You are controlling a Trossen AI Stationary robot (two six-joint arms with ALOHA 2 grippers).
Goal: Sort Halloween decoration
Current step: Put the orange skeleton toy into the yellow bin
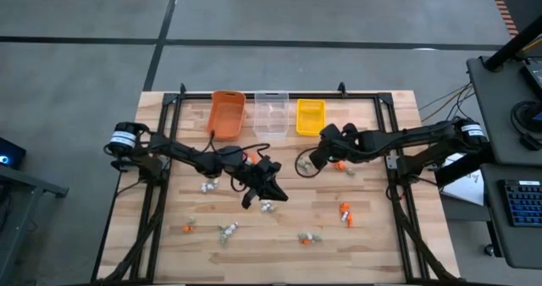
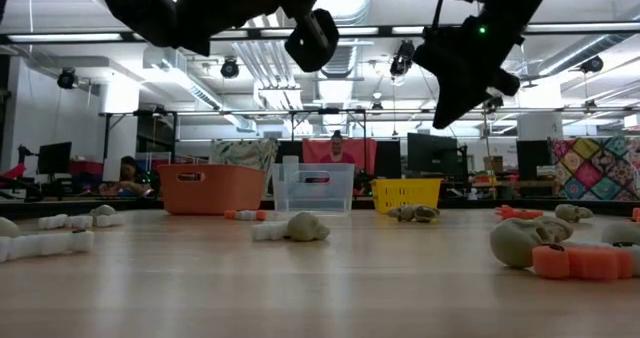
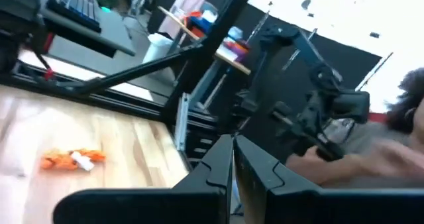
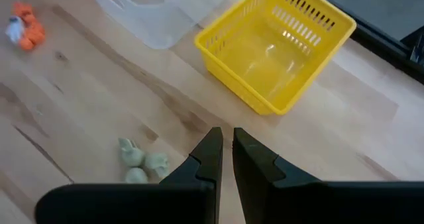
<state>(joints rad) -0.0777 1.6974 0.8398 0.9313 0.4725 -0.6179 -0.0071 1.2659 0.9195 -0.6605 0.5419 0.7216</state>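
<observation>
Left claw (image 3: 233, 154) closed, empty, mid-table; right claw (image 4: 225, 148) closed, empty, near yellow bin (image 4: 275, 48); no legible writing

Right gripper (image 4: 226, 146) over bare wooden tabletop (image 4: 79, 98), its two dark fingers (image 4: 211, 154) nearly together, only a thin slit between the tips, nothing held

Yellow slotted bin (image 4: 275, 48) ahead of the fingertips, upright on the table, empty inside

Corner of clear plastic bin (image 4: 156, 15) just beside the yellow one, the two not touching

Small cluster of grey-tan trinkets (image 4: 141, 161) lies on the wood close beside the fingers

Orange and white trinket (image 4: 24, 26) well apart, near the frame edge, on the table
</observation>
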